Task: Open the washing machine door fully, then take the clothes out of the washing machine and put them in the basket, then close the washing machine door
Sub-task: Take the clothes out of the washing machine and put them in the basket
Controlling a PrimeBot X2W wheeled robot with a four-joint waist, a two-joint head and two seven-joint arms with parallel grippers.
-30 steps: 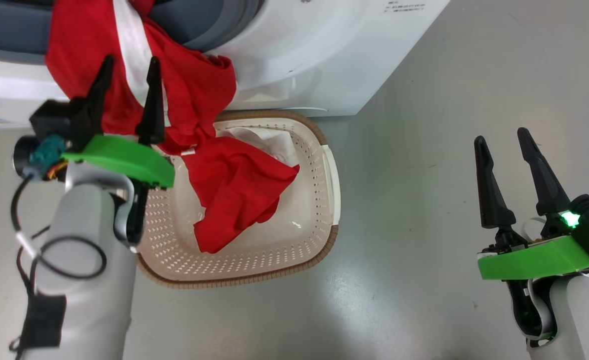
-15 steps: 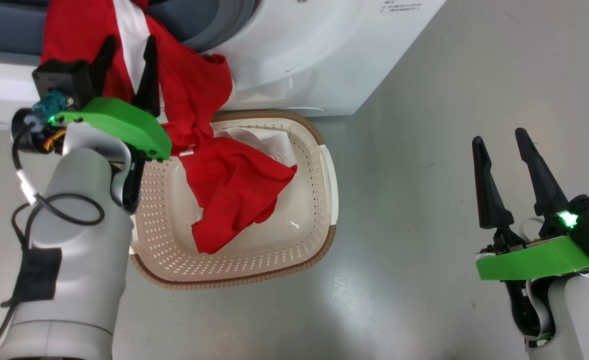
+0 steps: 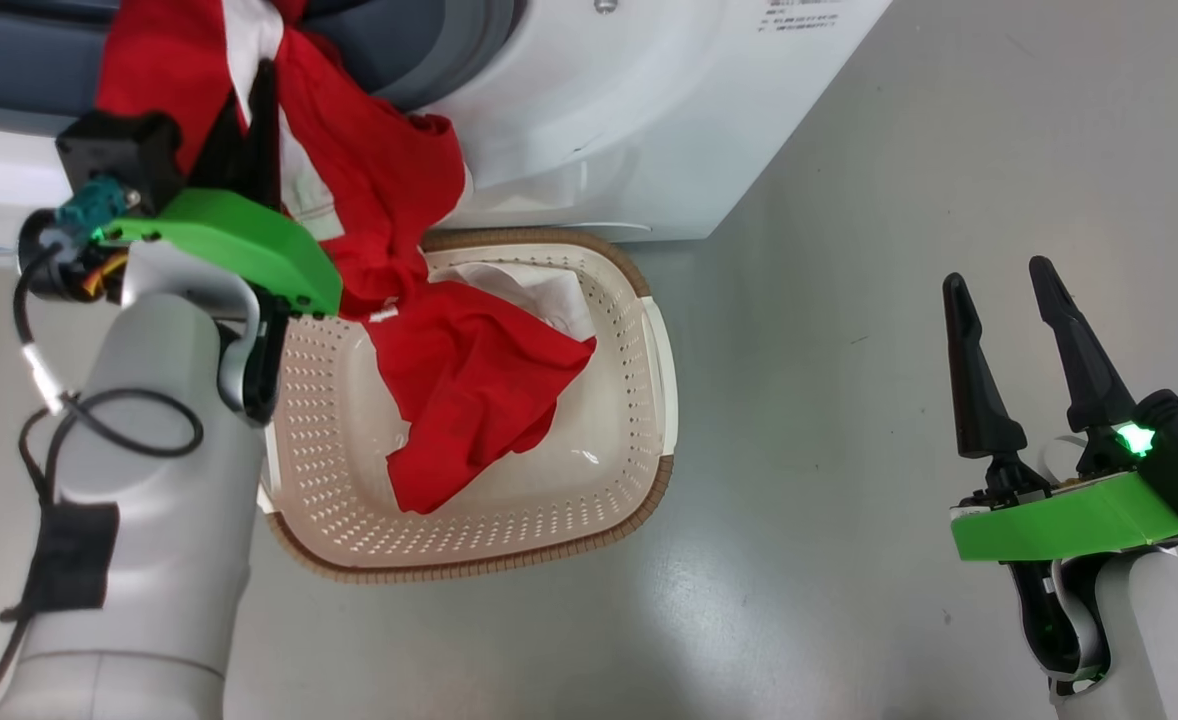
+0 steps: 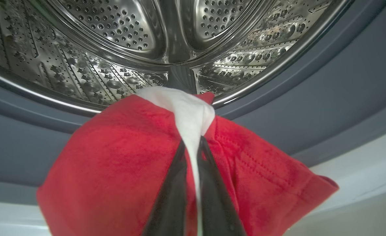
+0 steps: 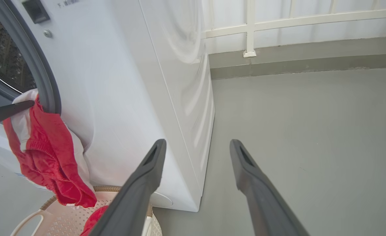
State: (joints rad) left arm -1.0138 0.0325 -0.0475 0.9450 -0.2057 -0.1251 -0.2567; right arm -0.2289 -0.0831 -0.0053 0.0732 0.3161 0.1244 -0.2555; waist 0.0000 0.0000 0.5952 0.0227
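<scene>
The fingers (image 4: pixel 173 186) of the left gripper (image 4: pixel 191 146) are closed on a white fold of the clothes (image 4: pixel 121 157) at the mouth of the washing machine (image 3: pixel 629 120); the garment's lower end hangs above the basket (image 3: pixel 649 500). The pinch looks shallow, so fabric may slip out under pull or snag on the grey seal (image 4: pixel 311 98). The right gripper (image 3: pixel 997 272) stands open, empty.

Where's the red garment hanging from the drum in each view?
Head view: clothes upper left, hanging from washing machine over basket.
Left wrist view: clothes lower centre, pinched by left gripper.
Right wrist view: clothes left edge, hanging.
Shared landmark: grey rubber ring.
</scene>
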